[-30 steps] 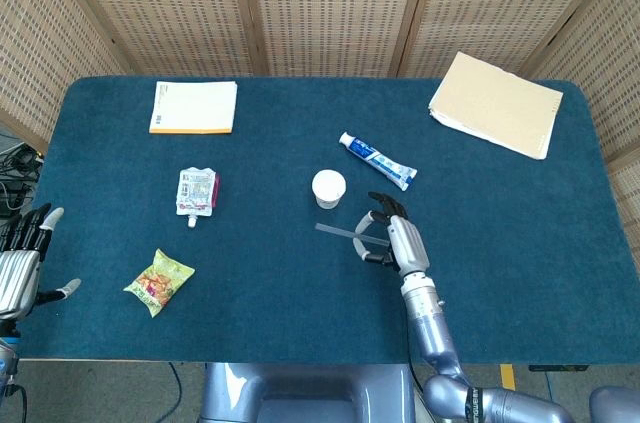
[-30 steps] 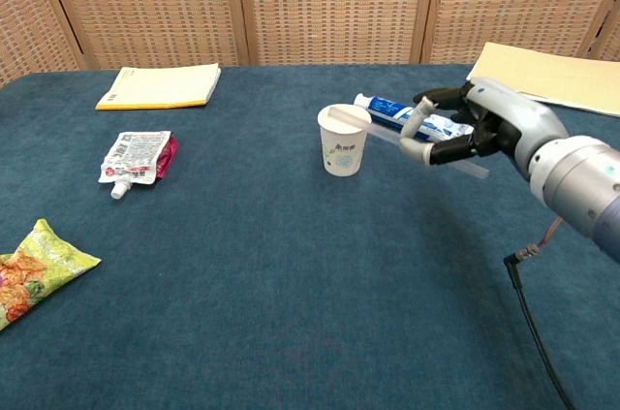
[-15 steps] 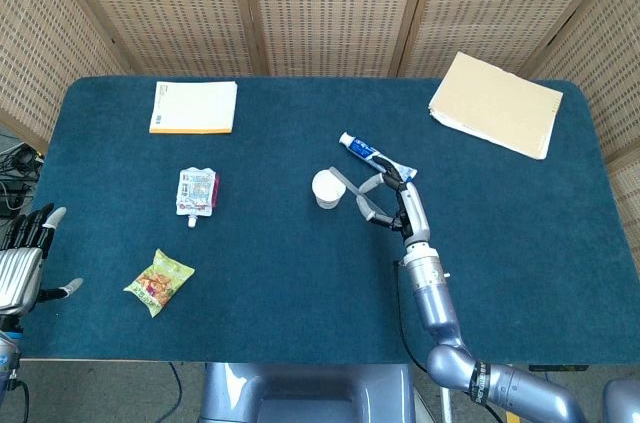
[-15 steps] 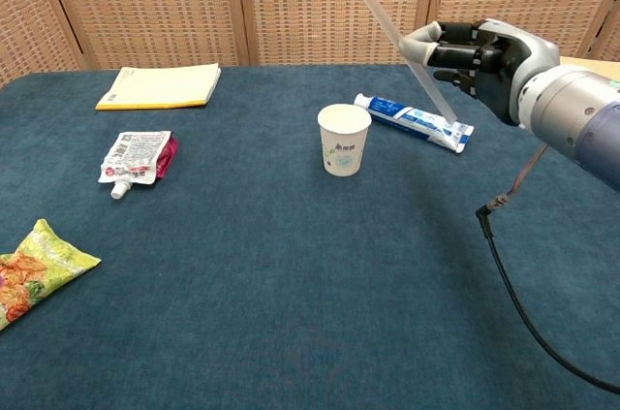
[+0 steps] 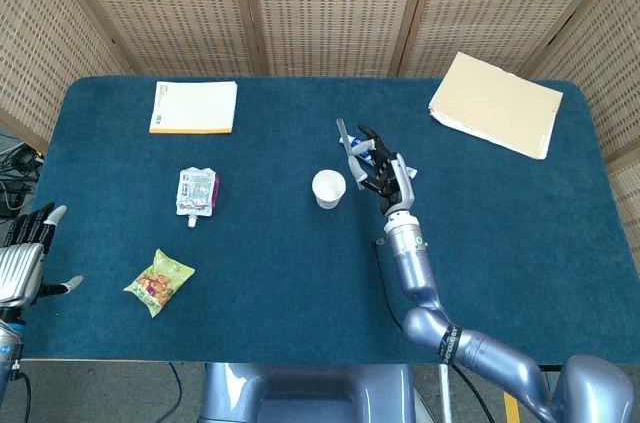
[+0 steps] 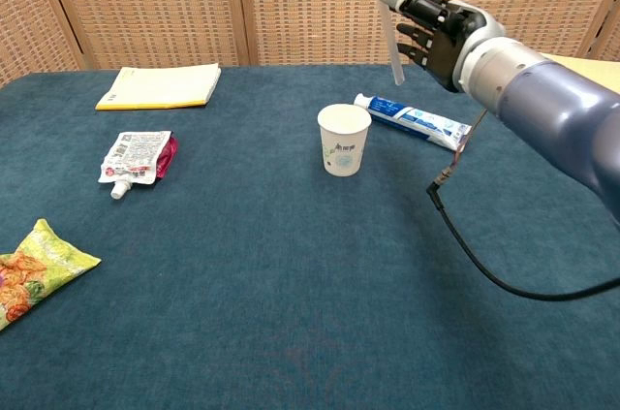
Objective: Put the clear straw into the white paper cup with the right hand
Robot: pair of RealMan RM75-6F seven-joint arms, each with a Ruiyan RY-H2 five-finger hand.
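Note:
The white paper cup (image 5: pixel 328 188) (image 6: pixel 344 139) stands upright near the table's middle, its mouth showing nothing inside. My right hand (image 5: pixel 381 166) (image 6: pixel 434 24) is raised above and to the right of the cup and grips the clear straw (image 5: pixel 348 149) (image 6: pixel 385 17). The straw is nearly upright, its lower end well above the table, right of the cup's rim. My left hand (image 5: pixel 22 255) hangs open past the table's left front corner, holding nothing.
A toothpaste tube (image 6: pixel 412 121) lies just right of the cup, under the raised hand. A drink pouch (image 5: pixel 196 192), a snack bag (image 5: pixel 158 282) and a yellow-edged notebook (image 5: pixel 194 106) lie to the left. Tan folders (image 5: pixel 496 103) lie at the back right.
My right hand rose from low beside the cup and turned, carrying the straw from nearly flat to almost upright. The left hand stayed put.

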